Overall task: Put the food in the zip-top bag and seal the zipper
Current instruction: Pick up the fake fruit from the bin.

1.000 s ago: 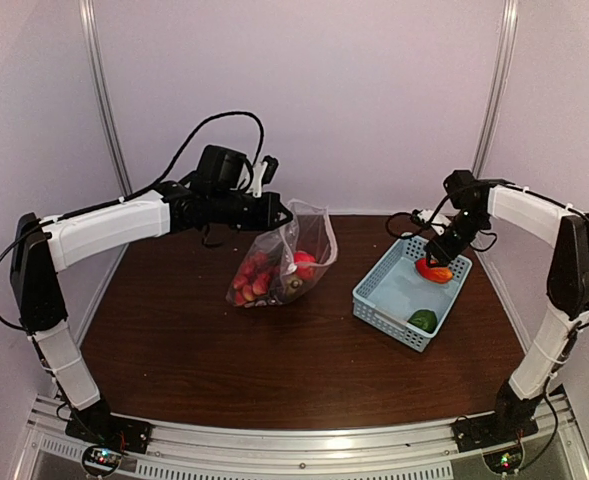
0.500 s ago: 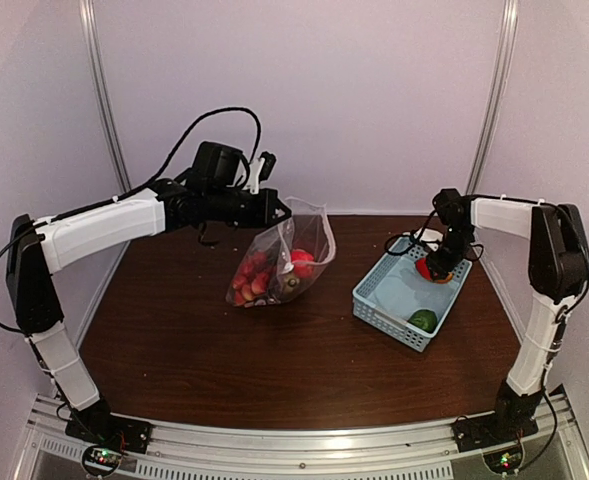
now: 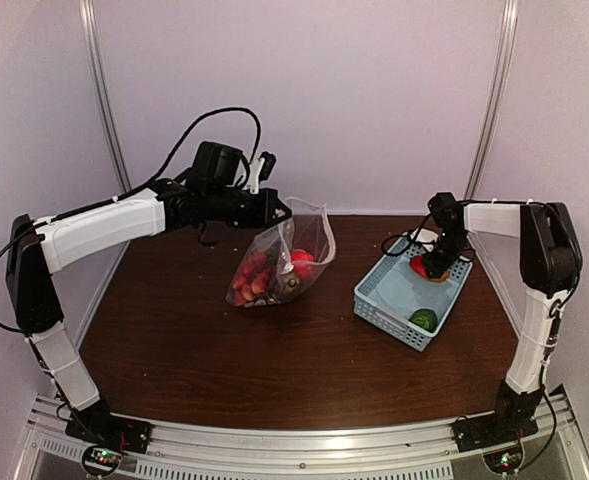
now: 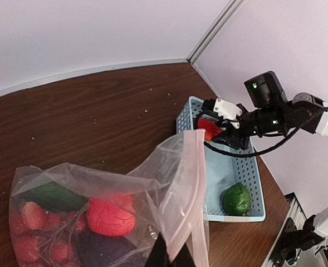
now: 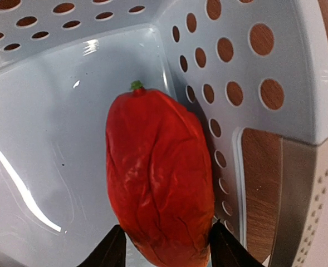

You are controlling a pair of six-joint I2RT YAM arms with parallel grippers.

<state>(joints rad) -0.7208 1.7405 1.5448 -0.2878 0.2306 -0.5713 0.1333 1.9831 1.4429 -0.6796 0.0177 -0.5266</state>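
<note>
Right gripper (image 5: pixel 167 249) about to clamp the orange-red piece (image 5: pixel 158 183) between its fingers, inside far end of light-blue basket (image 3: pixel 386 297). Left gripper (image 3: pixel 275 212) pinched zip-top bag (image 3: pixel 274 265) rim, bag centre-left on table.

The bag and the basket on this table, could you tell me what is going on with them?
The left tool pinches the rim of the zip-top bag, holding its mouth up, with several toy foods inside. The right tool is about to grip an orange-red piece at the far end of the light-blue basket. A green lump lies at its near end. The bag is not yet sealed.
</note>
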